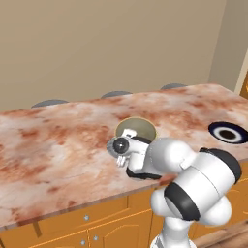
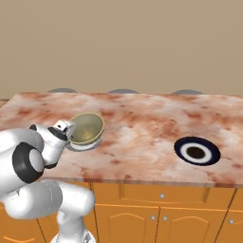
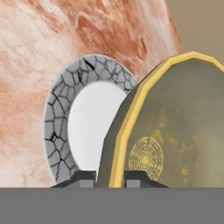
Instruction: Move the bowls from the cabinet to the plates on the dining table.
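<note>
One olive-grey bowl (image 3: 175,131) with a yellowish rim hangs tilted, and my gripper (image 3: 109,177) is shut on its rim, one finger on each side. In the base views this bowl (image 1: 136,127) (image 2: 88,127) is right over the pale grey-white plate (image 2: 83,145) (image 3: 87,127) on the dining table (image 1: 58,140); I cannot tell whether the two touch. My gripper (image 2: 66,130) (image 1: 127,136) sits at the bowl's near edge. The dark plate (image 1: 228,132) (image 2: 197,151) with a white ring lies bare further right. The cabinet is in view below the near edge.
Three grey stool tops (image 2: 62,90) (image 2: 122,90) (image 2: 187,91) stand behind the table's far edge, with a beige wall beyond. Orange cupboard doors (image 2: 161,209) with silver knobs run below the near edge. The marbled top (image 2: 142,118) between the plates is bare.
</note>
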Motion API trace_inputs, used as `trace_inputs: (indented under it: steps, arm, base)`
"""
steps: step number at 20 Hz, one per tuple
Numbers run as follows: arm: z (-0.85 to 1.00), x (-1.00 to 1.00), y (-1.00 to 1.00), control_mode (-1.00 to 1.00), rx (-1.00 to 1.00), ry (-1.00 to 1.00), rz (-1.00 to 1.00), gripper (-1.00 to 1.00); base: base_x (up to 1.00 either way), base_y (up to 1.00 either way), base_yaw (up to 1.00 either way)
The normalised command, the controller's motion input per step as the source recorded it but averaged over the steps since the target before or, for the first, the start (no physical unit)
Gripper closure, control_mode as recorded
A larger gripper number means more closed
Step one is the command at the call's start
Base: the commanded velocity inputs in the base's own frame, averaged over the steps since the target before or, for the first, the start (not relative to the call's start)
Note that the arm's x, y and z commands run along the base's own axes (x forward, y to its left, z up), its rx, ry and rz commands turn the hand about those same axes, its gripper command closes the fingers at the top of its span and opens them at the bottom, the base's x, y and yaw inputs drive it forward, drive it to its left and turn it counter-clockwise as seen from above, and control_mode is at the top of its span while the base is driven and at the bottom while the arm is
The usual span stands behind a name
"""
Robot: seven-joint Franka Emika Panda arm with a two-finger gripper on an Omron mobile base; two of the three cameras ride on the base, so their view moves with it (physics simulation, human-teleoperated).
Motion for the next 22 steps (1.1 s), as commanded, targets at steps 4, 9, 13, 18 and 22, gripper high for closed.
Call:
trace_inputs:
  steps: [4, 9, 13, 18, 22]
  arm:
    - [-0.12, 0.0, 0.2, -1.0, 0.0, 0.0, 0.03, 1.0]
    - [-0.11, 0.0, 0.13, -1.0, 0.03, 0.0, 0.03, 1.0]
    - [-0.15, 0.0, 0.03, -1.0, 0.05, 0.01, 0.02, 1.0]
    - [-0.18, 0.0, 0.0, -1.0, 0.03, 0.0, 0.02, 1.0]
    - [-0.16, 0.0, 0.0, -1.0, 0.0, 0.01, 0.01, 1.0]
  base:
    - [0.0, 0.0, 0.0]
    - [0.0, 0.0, 0.0]
    - [0.0, 0.0, 0.0]
    - [0.0, 0.0, 0.0]
    - [0.0, 0.0, 0.0]
